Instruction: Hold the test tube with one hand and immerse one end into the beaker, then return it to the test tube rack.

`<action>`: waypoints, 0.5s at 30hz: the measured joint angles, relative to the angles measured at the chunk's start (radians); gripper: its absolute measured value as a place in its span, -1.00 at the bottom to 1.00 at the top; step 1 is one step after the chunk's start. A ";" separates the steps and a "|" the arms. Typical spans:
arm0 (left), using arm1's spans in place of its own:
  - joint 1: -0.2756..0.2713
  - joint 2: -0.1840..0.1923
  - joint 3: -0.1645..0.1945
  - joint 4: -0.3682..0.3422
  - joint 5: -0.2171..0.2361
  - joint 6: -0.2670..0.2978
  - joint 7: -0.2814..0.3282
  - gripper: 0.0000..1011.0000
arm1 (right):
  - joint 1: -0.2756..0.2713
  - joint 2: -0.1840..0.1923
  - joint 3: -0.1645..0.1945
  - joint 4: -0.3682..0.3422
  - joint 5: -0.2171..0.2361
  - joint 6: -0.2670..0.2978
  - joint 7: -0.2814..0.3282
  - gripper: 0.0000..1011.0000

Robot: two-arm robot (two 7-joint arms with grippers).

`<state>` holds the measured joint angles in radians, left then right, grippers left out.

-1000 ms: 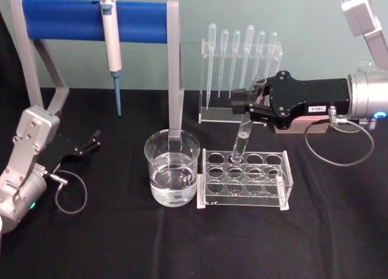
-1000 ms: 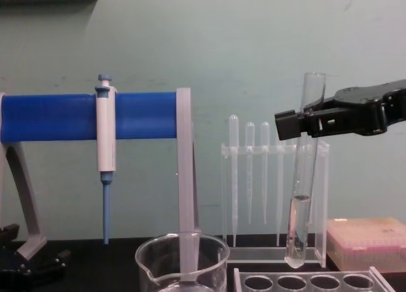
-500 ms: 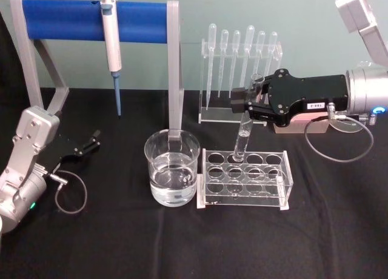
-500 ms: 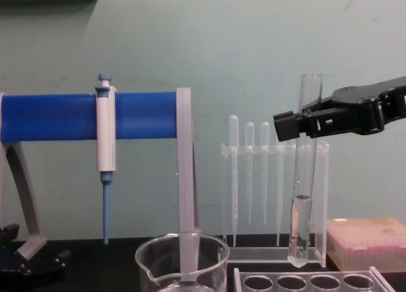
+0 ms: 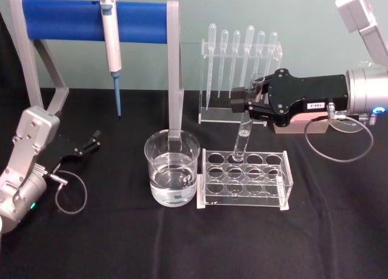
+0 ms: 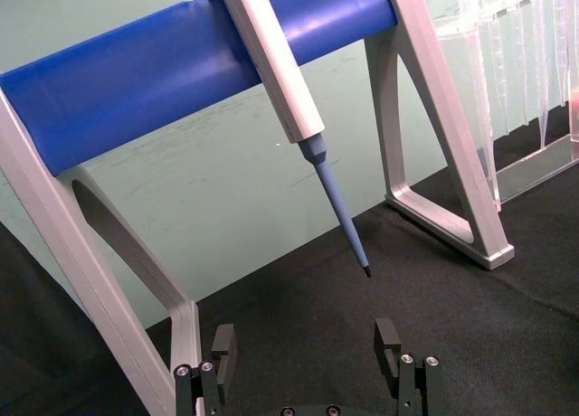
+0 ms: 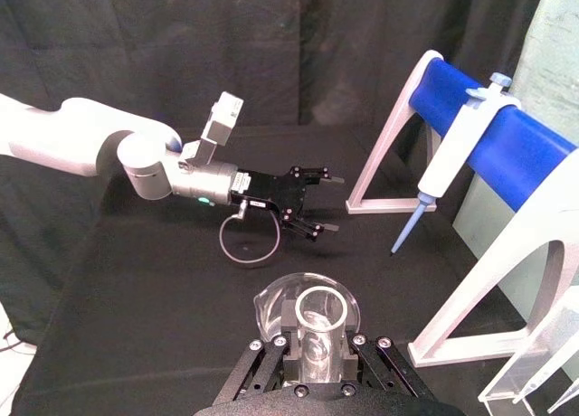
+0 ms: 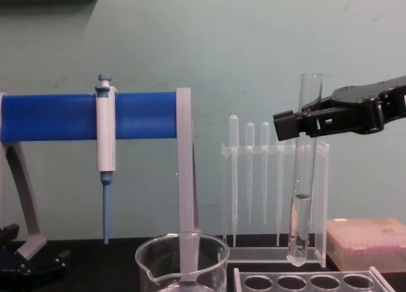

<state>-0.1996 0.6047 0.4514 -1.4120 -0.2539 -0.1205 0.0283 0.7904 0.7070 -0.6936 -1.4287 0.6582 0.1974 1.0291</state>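
Note:
My right gripper [image 8: 306, 121] is shut on the test tube [image 8: 301, 203] just below its rim. The tube hangs upright with some liquid in its lower part. Its rounded bottom is just above the clear tube rack [image 5: 245, 179], near a back-row hole. The beaker [image 5: 172, 168], part full of clear liquid, stands to the left of the rack, apart from the tube. In the right wrist view I look down into the tube's open rim [image 7: 323, 322] between the jaws. My left gripper [image 5: 88, 144] is parked open, low over the table at the far left.
A blue-barred stand [image 5: 91, 20] at the back left carries a white-and-blue pipettor [image 5: 111, 45]. A clear rack of plastic pipettes [image 5: 241, 67] stands behind the tube rack. A pink box [image 8: 366, 242] sits at the back right.
The test tube has swung from a slight tilt to upright in my right gripper, staying over the rack. The left arm has not moved.

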 joint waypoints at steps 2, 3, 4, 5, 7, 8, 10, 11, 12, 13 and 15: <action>0.000 0.000 0.000 0.000 0.000 0.000 0.000 0.98 | 0.000 0.000 0.000 0.000 0.000 0.000 0.000 -0.55; 0.000 0.000 0.000 0.000 0.000 0.000 0.000 0.98 | 0.000 0.000 0.001 0.000 0.000 0.000 0.000 -0.55; 0.000 0.000 0.000 0.000 0.000 0.000 0.000 0.98 | 0.000 0.000 0.001 0.000 0.000 0.000 -0.001 -0.55; 0.000 0.000 0.000 0.000 0.000 0.000 0.000 0.98 | 0.000 0.000 0.001 0.000 0.000 0.000 -0.001 -0.55; 0.000 0.000 0.000 0.000 0.000 0.000 0.000 0.98 | -0.001 -0.001 0.001 0.000 0.000 -0.001 -0.001 -0.55; 0.000 0.000 0.000 0.000 0.000 0.000 0.000 0.98 | -0.001 -0.001 0.001 0.000 0.000 -0.001 -0.001 -0.55; 0.000 0.000 0.000 0.000 0.000 0.000 0.000 0.98 | -0.001 -0.001 0.001 0.000 0.000 -0.001 -0.001 -0.55; 0.000 0.000 0.000 0.000 0.000 0.000 0.000 0.98 | -0.001 -0.001 0.001 0.000 0.000 -0.001 -0.001 -0.55; 0.000 0.000 0.000 0.000 0.000 0.000 0.000 0.98 | -0.001 -0.001 0.002 0.000 0.000 -0.001 -0.001 -0.55; 0.000 0.000 0.000 0.000 0.000 0.000 0.000 0.98 | -0.001 -0.001 0.002 0.000 0.000 -0.001 -0.001 -0.55; 0.000 0.000 0.000 0.000 0.000 0.000 0.000 0.98 | -0.001 -0.001 0.002 0.000 0.000 -0.001 -0.001 -0.55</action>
<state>-0.1995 0.6047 0.4514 -1.4120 -0.2539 -0.1206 0.0283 0.7891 0.7060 -0.6918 -1.4288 0.6581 0.1965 1.0282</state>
